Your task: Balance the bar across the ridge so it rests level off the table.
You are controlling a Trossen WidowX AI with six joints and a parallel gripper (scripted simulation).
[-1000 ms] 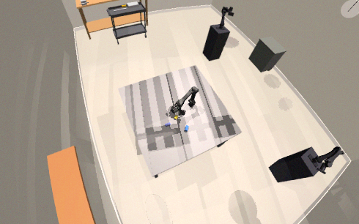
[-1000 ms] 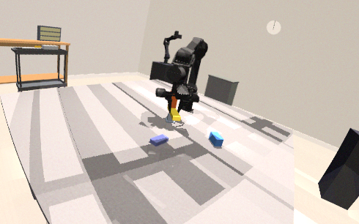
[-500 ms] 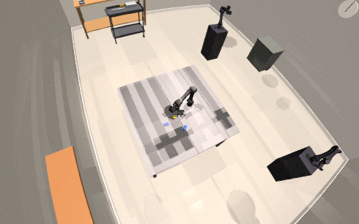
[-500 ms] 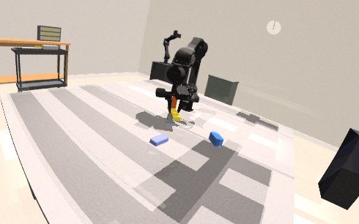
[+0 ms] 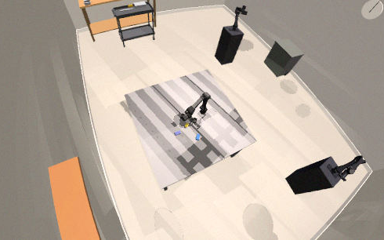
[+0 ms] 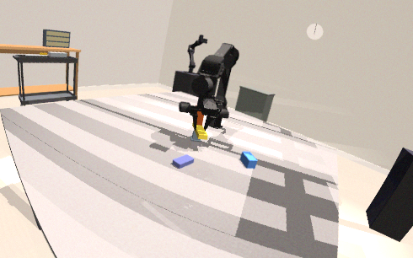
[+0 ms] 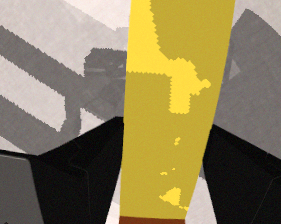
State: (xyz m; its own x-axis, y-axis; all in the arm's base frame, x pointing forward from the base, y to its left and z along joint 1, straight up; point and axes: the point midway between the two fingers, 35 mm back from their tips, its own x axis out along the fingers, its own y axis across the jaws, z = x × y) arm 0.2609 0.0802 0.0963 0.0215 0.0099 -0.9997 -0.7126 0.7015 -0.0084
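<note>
You had one arm over one bench, with its two fingers partly open, closed onto the sides of one bar. The bar showed you two colours: a long yellow stretch between the fingers in the wrist view, and an orange-red part at one end. In the exterior view, its yellow part was low beneath the arm, right by one small grey-blue piece, seemingly the ridge, mostly hidden behind it. You couldn't tell from these views whether the bar touched the ridge, or whether it was level.

Two loose blocks lay on your bench, well apart from each other and clear of the bar: one violet block and one blue block. Beyond the bench you had two more arms, each on its own black pedestal, and one wall clock.
</note>
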